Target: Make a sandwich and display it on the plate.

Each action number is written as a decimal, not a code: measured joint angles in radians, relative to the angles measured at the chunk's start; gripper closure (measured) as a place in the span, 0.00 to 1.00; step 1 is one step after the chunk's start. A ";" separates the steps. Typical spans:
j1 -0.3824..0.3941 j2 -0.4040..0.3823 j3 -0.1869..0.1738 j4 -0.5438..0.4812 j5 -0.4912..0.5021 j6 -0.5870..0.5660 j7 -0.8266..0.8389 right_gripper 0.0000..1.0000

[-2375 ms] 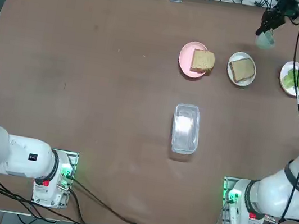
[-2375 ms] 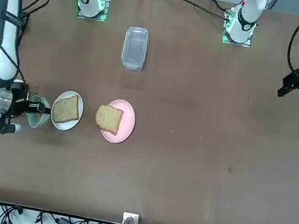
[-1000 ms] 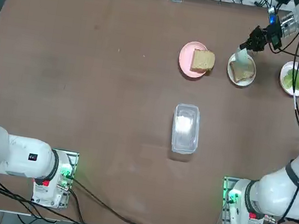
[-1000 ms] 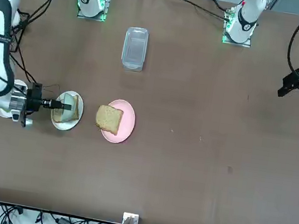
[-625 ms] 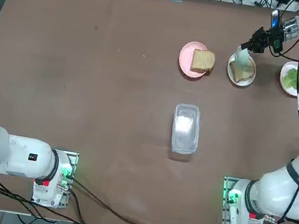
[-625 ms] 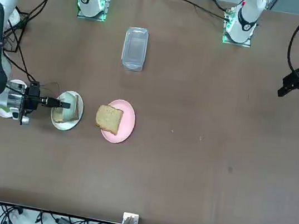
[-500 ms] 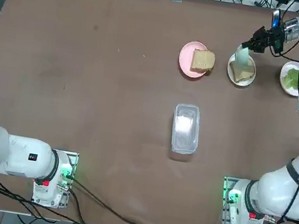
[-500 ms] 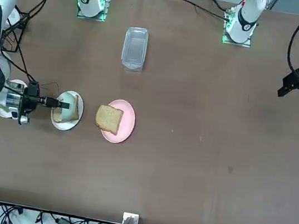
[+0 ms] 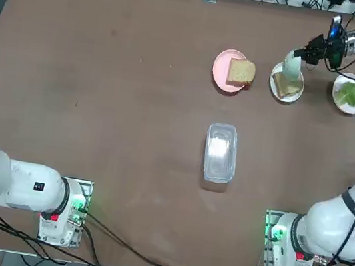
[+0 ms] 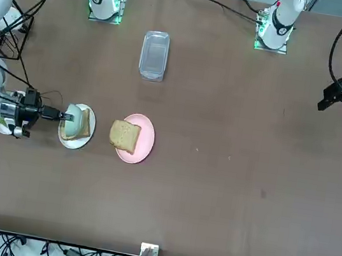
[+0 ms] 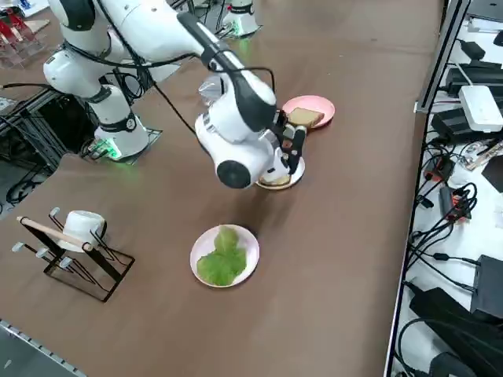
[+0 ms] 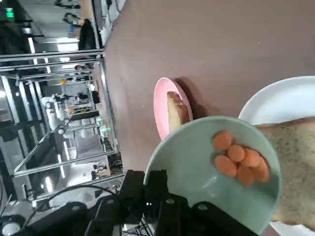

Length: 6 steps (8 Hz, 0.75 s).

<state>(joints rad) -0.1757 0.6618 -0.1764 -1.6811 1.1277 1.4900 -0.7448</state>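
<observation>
Pale-green bowl (image 12: pixel 211 169) pinched at rim by right gripper (image 12: pixel 157 189), jaws pressed together on it, tipped steeply above bread slice (image 9: pixel 286 85) on white plate (image 9: pixel 276 75). Orange round slices (image 12: pixel 240 158), like carrot, lie at bowl's low edge, over bread. Step in hand, likely: getting orange rounds onto first slice. Sandwich not yet built: second slice (image 9: pixel 241 71) sits on pink plate (image 9: pixel 220 68), lettuce (image 9: pixel 350 93) on separate plate, far side of gripper. Next move probably calls for more tilt or shake so orange rounds drop on bread, not plate.

Open tabletop (image 9: pixel 102 94) left of clear container (image 9: pixel 220 152).
</observation>
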 joint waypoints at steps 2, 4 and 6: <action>-0.051 0.042 -0.001 -0.001 0.061 -0.078 -0.106 0.97; -0.076 0.077 -0.001 -0.001 0.101 -0.110 -0.165 0.97; -0.074 0.090 0.002 -0.001 0.129 -0.115 -0.176 0.97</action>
<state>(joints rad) -0.2494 0.7517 -0.1742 -1.6816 1.2570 1.3752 -0.9209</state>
